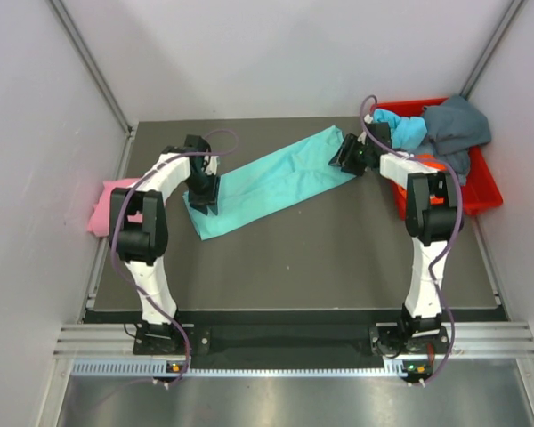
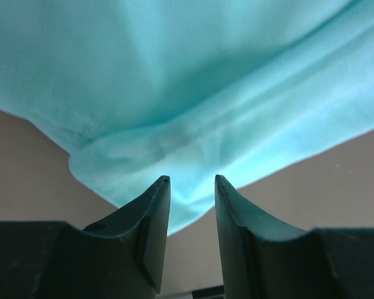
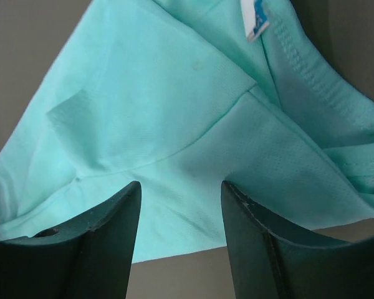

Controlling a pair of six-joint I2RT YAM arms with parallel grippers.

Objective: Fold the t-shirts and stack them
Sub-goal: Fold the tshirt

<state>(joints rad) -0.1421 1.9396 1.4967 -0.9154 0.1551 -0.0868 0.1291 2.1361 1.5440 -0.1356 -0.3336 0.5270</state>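
**Left gripper (image 1: pixel 205 191), right gripper (image 1: pixel 345 153): both open at the teal shirt's (image 1: pixel 271 182) ends**

Hovering the left gripper over the near-left end, fingers narrowly parted, clasping nothing. Lying as a long diagonal strip on the table (image 1: pixel 294 258). Poising the right gripper above the collar end, fingers wider apart, likewise empty. Judging this as mid-fold. Next, needing a pinch at each end, then carrying one end over the other.
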